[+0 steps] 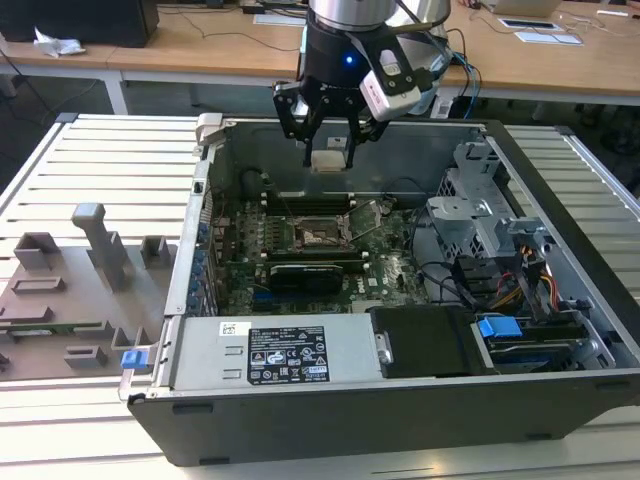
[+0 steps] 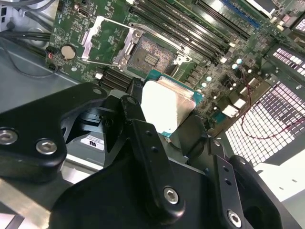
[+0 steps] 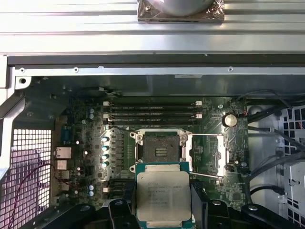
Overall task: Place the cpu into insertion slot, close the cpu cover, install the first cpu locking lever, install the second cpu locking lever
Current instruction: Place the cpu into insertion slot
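Observation:
The cpu (image 1: 328, 158) (image 2: 169, 107) (image 3: 163, 195), a flat square chip with a silver top, hangs over the far side of the open computer case. My gripper (image 1: 328, 152) (image 2: 167, 119) (image 3: 163, 204) is shut on it, one black finger on each of two opposite edges. Below lies the insertion slot (image 1: 322, 233) (image 2: 150, 56) (image 3: 162, 150), a dark square socket on the green motherboard with its contact grid bare. The cpu is well above the socket and touches nothing. The cpu cover (image 2: 107, 40) (image 3: 207, 152) is swung open beside the socket. A thin locking lever (image 3: 206, 176) stands raised near it.
Memory slots (image 3: 152, 110) run just beyond the socket. A grey power supply box (image 1: 290, 355) with a white label fills the case's near side, and a drive cage (image 1: 480, 215) with cables stands at the exterior view's right. A grey fixture plate (image 1: 80, 280) lies left of the case.

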Motion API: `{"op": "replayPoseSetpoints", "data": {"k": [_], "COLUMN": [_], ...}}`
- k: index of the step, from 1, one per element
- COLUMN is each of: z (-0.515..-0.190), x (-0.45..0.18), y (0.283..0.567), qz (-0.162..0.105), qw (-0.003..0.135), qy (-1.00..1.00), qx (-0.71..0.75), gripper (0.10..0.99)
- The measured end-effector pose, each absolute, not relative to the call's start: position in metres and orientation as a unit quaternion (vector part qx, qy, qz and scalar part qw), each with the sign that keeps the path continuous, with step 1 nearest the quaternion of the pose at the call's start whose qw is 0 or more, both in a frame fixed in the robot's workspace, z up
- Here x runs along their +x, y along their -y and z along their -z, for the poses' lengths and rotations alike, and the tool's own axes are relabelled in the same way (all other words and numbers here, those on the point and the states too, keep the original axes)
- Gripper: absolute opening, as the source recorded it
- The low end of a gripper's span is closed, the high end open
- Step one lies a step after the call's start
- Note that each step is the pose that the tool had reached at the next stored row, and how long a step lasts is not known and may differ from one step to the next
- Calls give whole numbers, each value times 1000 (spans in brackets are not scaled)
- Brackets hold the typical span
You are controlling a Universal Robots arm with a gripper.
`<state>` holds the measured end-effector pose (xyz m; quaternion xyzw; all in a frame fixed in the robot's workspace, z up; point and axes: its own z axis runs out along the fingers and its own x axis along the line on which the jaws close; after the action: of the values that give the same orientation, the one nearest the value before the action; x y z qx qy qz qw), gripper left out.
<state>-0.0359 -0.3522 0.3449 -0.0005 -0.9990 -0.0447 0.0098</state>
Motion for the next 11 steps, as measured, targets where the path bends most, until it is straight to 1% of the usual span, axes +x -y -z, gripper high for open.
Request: {"op": "replayPoseSetpoints", "data": {"k": [11], "z": [-337], "x": [-36], "y": [352], "qz": [45], "qw": [10], "qy": [999], "qx": [0], "gripper": [545]}}
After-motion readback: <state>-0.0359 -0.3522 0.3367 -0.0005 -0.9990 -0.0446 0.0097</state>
